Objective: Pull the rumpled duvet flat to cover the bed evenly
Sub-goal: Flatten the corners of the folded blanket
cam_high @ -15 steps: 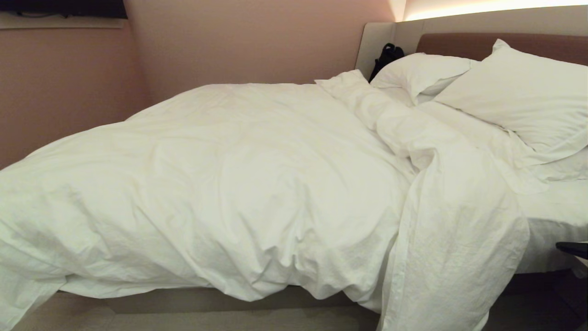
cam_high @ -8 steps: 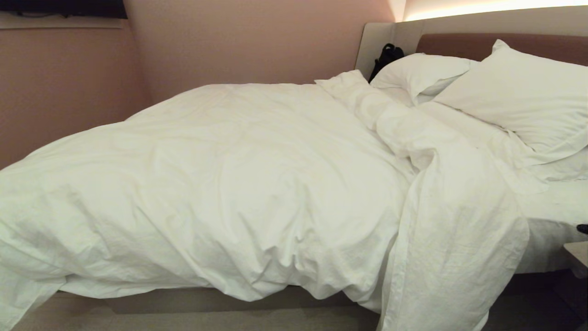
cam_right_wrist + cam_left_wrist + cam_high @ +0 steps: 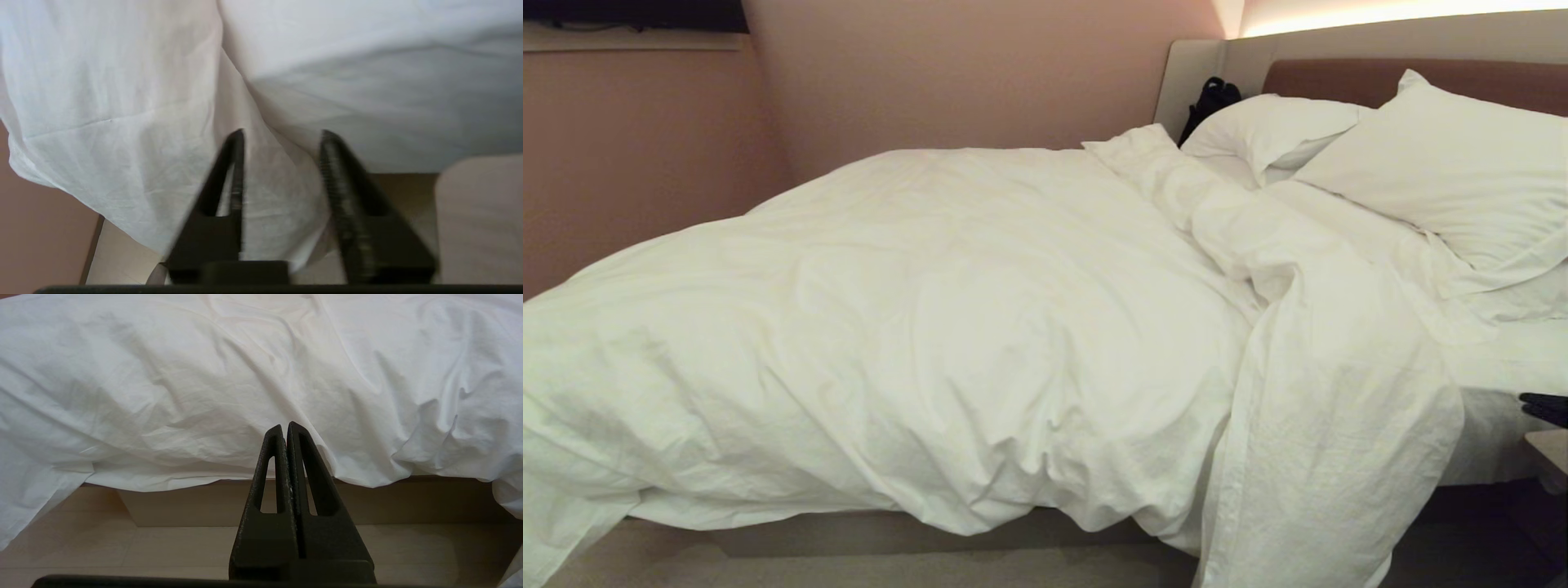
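The right hand (image 3: 282, 143) has its black fingers parted about halfway, gripping nothing, with a hanging fold of the thick, puffy white cotton duvet (image 3: 947, 327) just beyond the tips. Only its dark tip shows at the head view's right edge. The left hand (image 3: 284, 428), seen only from its wrist, is pressed closed and empty before the near edge. The creased duvet lies bunched leftward across the wide low bed (image 3: 890, 531), draping over its near side.
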